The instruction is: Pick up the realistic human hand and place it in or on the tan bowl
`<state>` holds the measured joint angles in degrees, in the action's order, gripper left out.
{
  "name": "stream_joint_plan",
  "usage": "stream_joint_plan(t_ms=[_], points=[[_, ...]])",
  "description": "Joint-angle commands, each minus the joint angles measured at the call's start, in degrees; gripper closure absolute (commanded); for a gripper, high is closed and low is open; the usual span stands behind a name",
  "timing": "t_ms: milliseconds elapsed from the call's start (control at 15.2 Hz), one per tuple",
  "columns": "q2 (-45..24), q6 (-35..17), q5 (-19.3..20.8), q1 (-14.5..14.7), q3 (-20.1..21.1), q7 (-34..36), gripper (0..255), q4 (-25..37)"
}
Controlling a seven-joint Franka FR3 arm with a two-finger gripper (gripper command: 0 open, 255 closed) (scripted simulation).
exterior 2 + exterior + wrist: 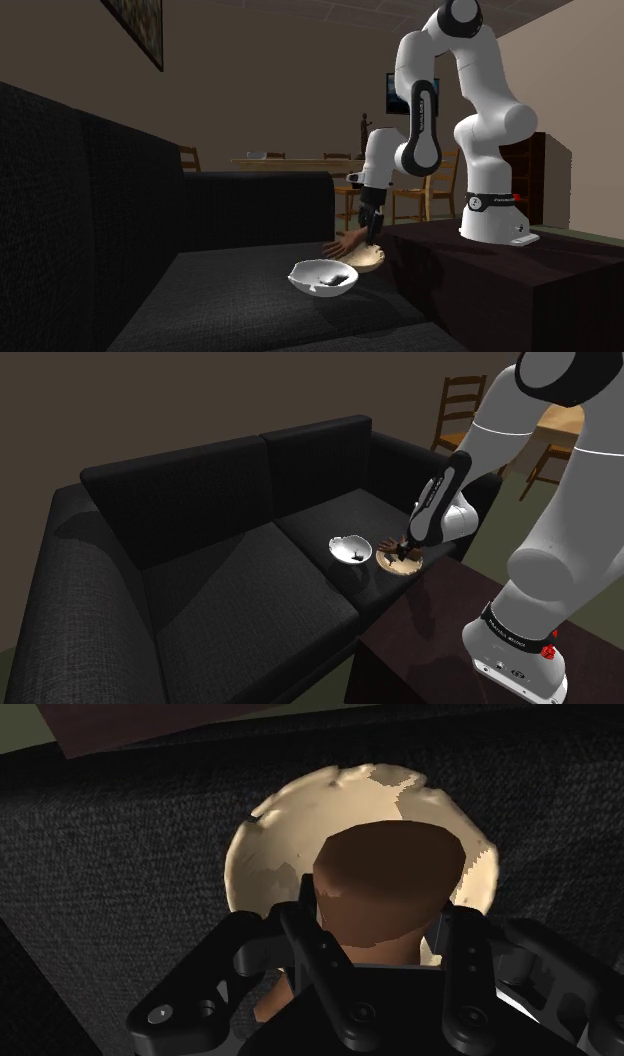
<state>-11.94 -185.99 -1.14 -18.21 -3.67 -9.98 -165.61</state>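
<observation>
The claw (380, 912) is closed on the brown human hand (390, 869), clasping it at the wrist end; the tan bowl (265, 844) lies directly beneath the claw on the black sofa (230, 592) — the carry looks done; only lowering and letting go remain.

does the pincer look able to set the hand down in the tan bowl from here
Likely yes: the pincer is shut on the brown human hand directly over the tan bowl, with nothing between them; the white bowl lies off to the side.
</observation>
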Motion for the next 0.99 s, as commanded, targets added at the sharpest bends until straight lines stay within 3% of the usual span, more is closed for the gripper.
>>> stream_joint_plan(t_ms=[0,396,462,792,858,924], points=[[-0.9,-0.7,0.1,-0.3,0.4,0.1,255,0.3],[-0.9,-0.7,0.1,-0.3,0.4,0.1,255,0.3],[-0.9,-0.7,0.1,-0.3,0.4,0.1,0,0.3],[-0.9,-0.7,0.1,-0.3,0.4,0.1,0,0.3],[2.6,1.8,-0.3,1.2,-1.0,-0.1,0,-0.8],[6.1,4.3,0.0,4.7,-4.5,0.1,0,-1.8]])
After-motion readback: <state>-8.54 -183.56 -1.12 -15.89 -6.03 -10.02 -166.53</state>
